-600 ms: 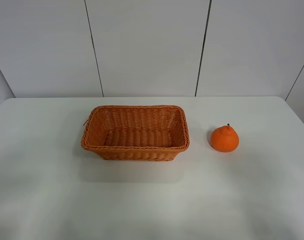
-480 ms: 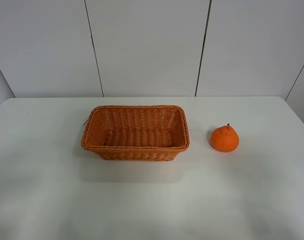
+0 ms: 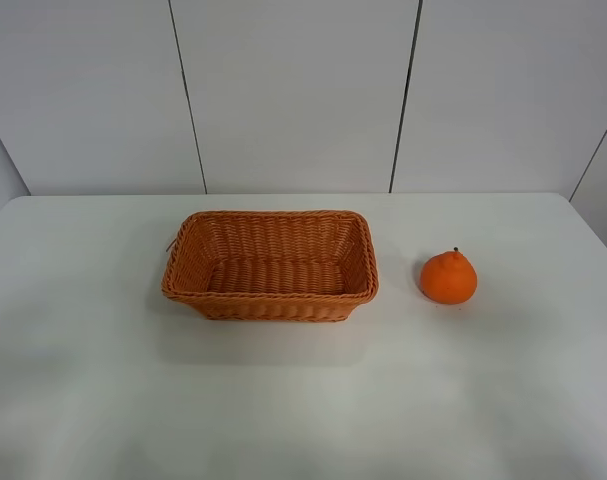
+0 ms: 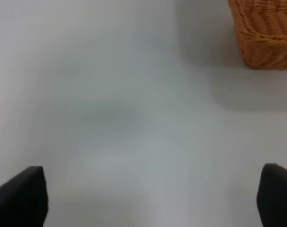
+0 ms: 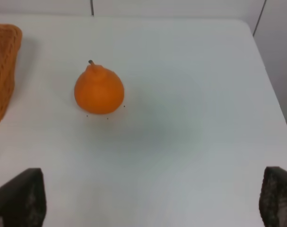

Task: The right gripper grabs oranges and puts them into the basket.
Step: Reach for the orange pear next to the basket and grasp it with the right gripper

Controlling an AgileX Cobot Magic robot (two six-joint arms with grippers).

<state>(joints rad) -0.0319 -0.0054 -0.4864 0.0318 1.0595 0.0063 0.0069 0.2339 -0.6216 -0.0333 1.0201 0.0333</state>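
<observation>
A bright orange (image 3: 448, 277) with a knobbed top and dark stem sits on the white table to the right of the wicker basket (image 3: 188, 262). The basket is empty. No gripper shows in the exterior high view. In the right wrist view the orange (image 5: 99, 91) lies ahead of my right gripper (image 5: 152, 201), whose black fingertips (image 5: 21, 196) stand wide apart and hold nothing; a basket corner (image 5: 2, 71) shows at the side. In the left wrist view my left gripper (image 4: 148, 196) is open and empty over bare table, with a basket corner (image 4: 266, 33) ahead.
The white table (image 3: 303, 400) ends at a back edge against grey wall panels (image 3: 293, 90). In the right wrist view the table's far right edge (image 5: 271, 90) runs well to the right of the orange.
</observation>
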